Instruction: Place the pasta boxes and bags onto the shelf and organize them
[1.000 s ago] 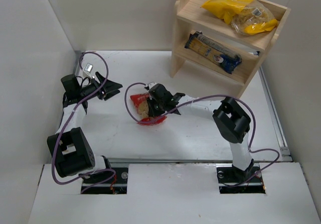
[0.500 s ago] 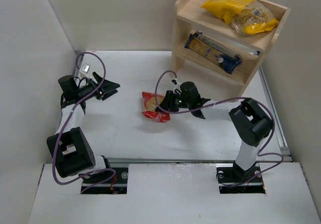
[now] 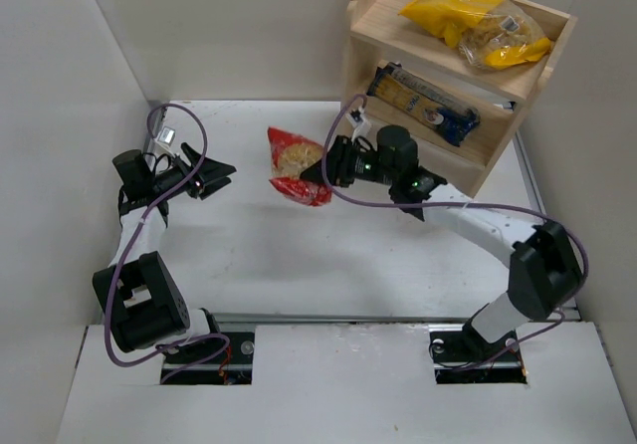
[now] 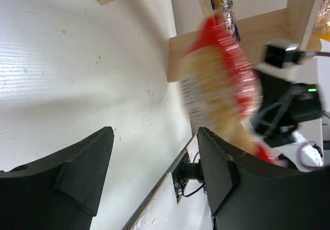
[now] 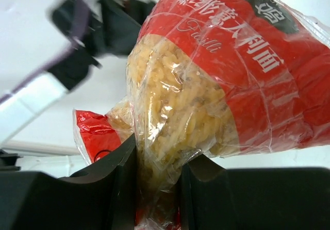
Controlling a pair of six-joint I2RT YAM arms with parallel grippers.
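Gripper on right arm [image 5: 157, 164] clamped narrow on lower end of red-edged clear crinkly plastic bag of tan pasta [image 3: 296, 164], bag raised above white table [image 3: 249, 255], just left of light wooden two-tier shelf [image 3: 351, 94]. Left gripper [image 4: 154, 158] far left, jaws wide, empty.

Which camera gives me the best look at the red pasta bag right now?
Right wrist: the red pasta bag fills the frame, sharp, pinched in the right gripper. The top external view shows it small, held up near the shelf. The left wrist view shows it blurred.
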